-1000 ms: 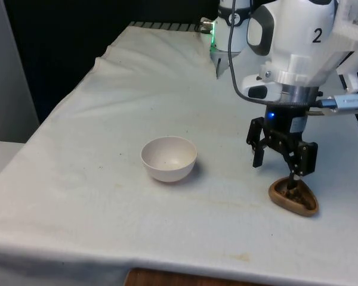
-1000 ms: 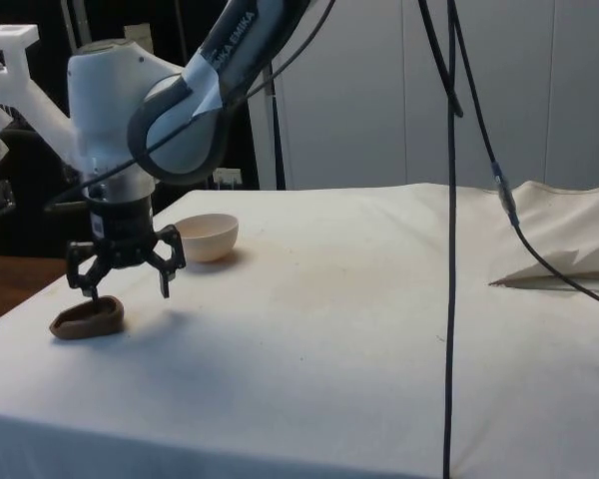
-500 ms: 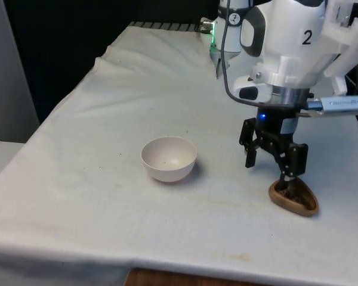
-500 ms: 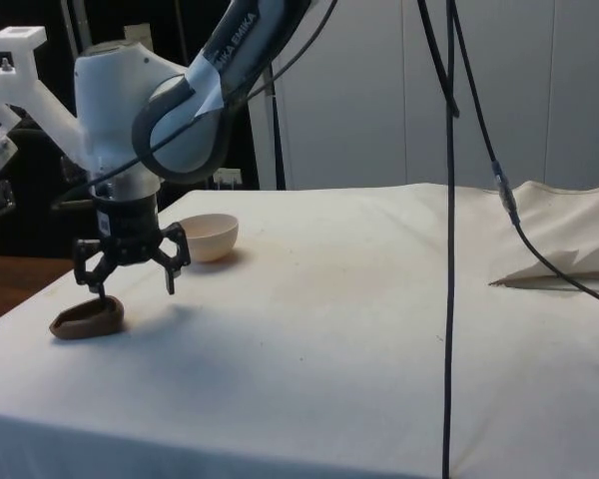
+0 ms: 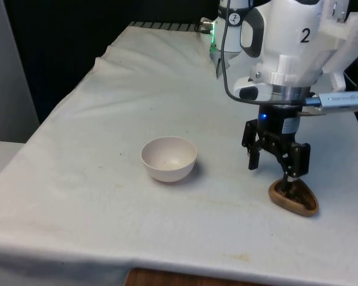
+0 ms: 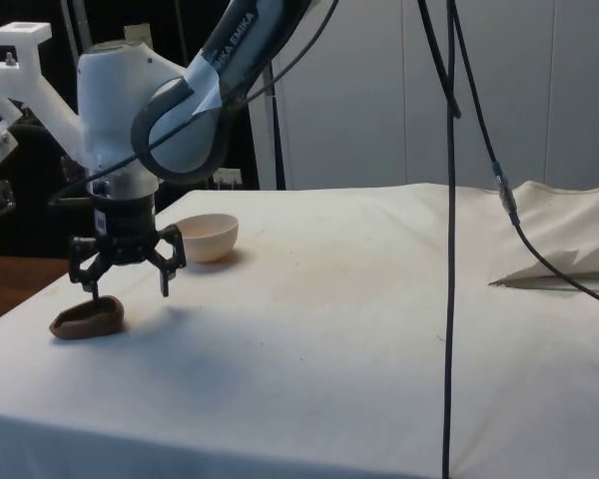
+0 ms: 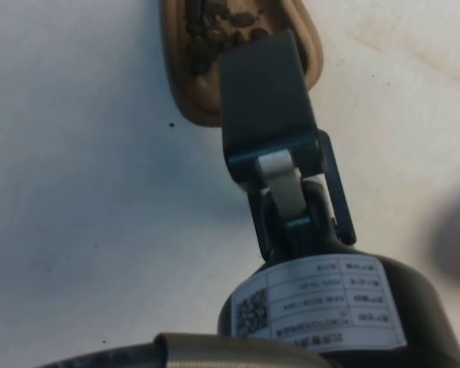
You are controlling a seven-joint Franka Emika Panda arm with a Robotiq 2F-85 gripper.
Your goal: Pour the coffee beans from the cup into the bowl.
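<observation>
Gripper (image 5: 273, 165) spread wide, holding nothing, poised straight above the cup (image 5: 293, 199) at the table's (image 5: 77, 179) near corner on the front view's right. One finger (image 5: 290, 164) dipping toward the cup's inside among the beans (image 7: 215, 27), the other (image 5: 255, 152) hanging outside its bowl-ward rim, so apparently straddling that wall; actual contact impossible to judge. Cup low, brown, roughly teardrop-shaped, long axis running from near the gripper toward the table's near edge. Bowl (image 5: 169, 158) well apart, toward the front view's left, upright. Nothing between cup and bowl but bare cloth. Next, probably: lower slightly and close on the rim before lifting.
</observation>
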